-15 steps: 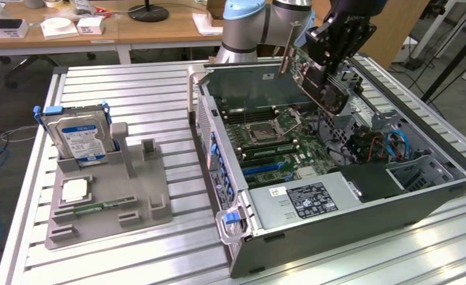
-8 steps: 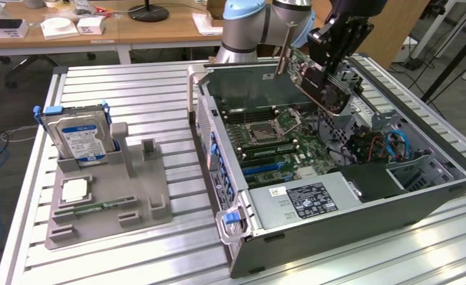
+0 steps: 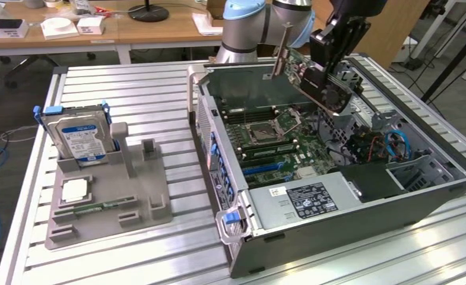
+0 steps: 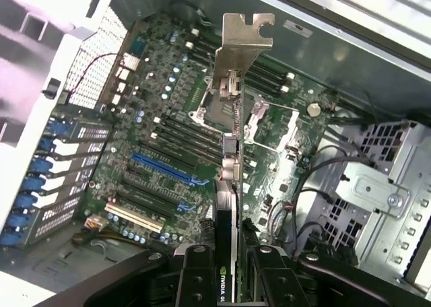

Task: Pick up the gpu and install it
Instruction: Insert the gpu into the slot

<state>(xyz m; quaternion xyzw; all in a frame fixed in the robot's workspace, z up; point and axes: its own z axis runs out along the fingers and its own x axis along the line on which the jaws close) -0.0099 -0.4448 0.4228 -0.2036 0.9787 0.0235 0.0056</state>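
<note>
The gpu (image 3: 312, 80), a flat black card with a silver bracket (image 3: 280, 59) at one end, hangs tilted in the air above the open computer case (image 3: 336, 225). My gripper (image 3: 322, 62) is shut on it from above. In the wrist view the gpu (image 4: 229, 186) runs edge-on away from the black fingers (image 4: 195, 273), and its bracket (image 4: 246, 34) points at the far case wall. Below it lies the motherboard (image 4: 168, 105) with blue and black expansion slots (image 4: 168, 169). The card touches no slot.
A grey fixture tray (image 3: 138, 208) on the exterior view's left holds an upright hard drive (image 3: 78, 136), a small white square part (image 3: 74, 190) and a green memory stick (image 3: 98, 208). Inside the case are a power supply (image 3: 304, 199), drive cages (image 4: 377, 186) and cables (image 3: 395, 145).
</note>
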